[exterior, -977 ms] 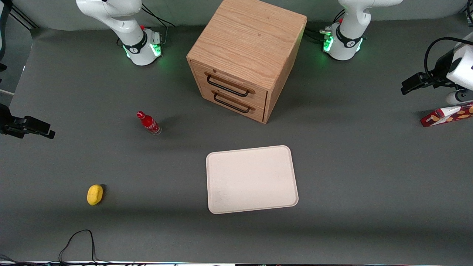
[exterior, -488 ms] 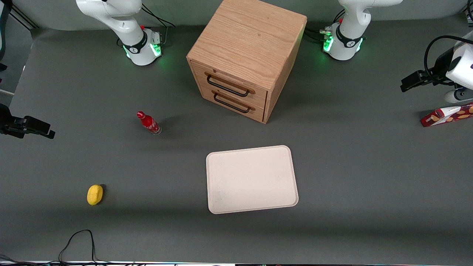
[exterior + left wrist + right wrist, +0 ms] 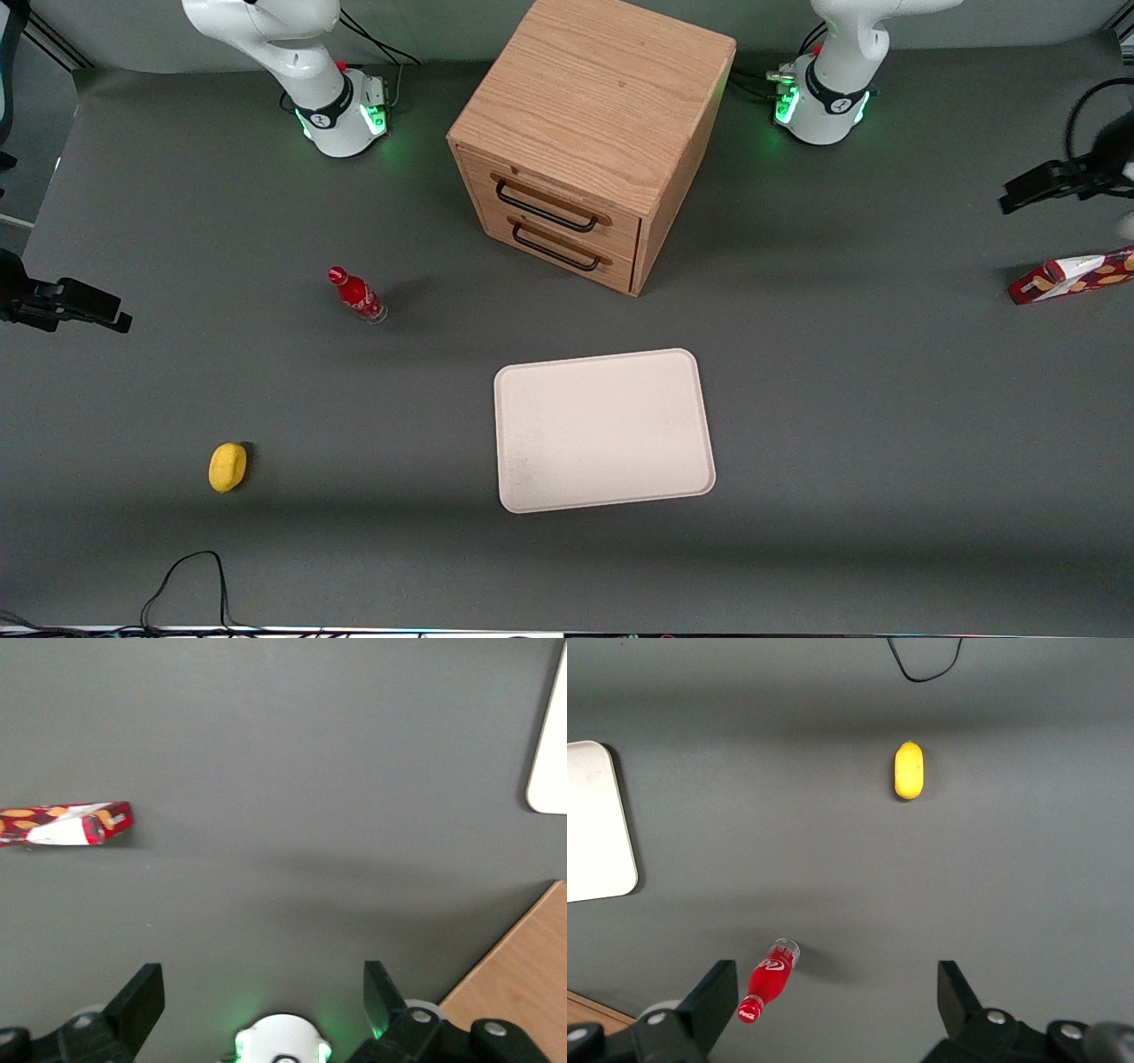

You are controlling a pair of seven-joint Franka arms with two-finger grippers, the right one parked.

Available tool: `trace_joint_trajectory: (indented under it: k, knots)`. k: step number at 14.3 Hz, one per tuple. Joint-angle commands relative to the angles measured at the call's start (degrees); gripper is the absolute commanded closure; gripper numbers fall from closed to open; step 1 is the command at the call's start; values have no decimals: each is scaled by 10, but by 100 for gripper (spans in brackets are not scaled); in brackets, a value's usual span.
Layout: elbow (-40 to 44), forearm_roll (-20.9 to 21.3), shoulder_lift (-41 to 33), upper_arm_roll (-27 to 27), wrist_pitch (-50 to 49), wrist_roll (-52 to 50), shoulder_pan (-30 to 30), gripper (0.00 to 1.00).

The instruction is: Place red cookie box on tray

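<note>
Front view: the red cookie box [image 3: 1074,276] lies flat on the grey table [image 3: 850,425] at the working arm's end, its length running off the picture's edge. It lies well apart from the tray [image 3: 605,431], which sits near the middle of the table, closer to the front camera than the wooden drawer cabinet [image 3: 589,137]. The tray carries nothing.

The left arm's gripper [image 3: 263,992] hangs above the table near that same end — in the front view its dark fingers and cable show at the picture's edge, farther from the camera than the box. The wrist view shows its two dark fingers [image 3: 137,997] spread wide with bare table between them, gripping nothing. In that view the box [image 3: 66,823] lies apart from the fingers, untouched, showing its dark-red face, white section and cookie pictures; a corner of the tray [image 3: 549,780] and a corner of the cabinet [image 3: 523,966] also appear.

Toward the parked arm's end of the table stand a small red bottle [image 3: 356,295], upright, and — nearer the front edge — a yellow lemon-like object [image 3: 227,466]. A black cable [image 3: 190,585] loops at the table's front edge.
</note>
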Motion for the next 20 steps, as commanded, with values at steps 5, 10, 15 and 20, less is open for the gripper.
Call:
trace_joint_trajectory:
  k: [5, 10, 15, 20]
  knots:
    - [82, 42, 55, -2, -15, 337, 160, 0]
    - [141, 71, 104, -2, -9, 629, 261, 0]
    - [199, 86, 173, -2, 15, 904, 332, 0]
    - [166, 87, 199, -2, 57, 1018, 349, 1]
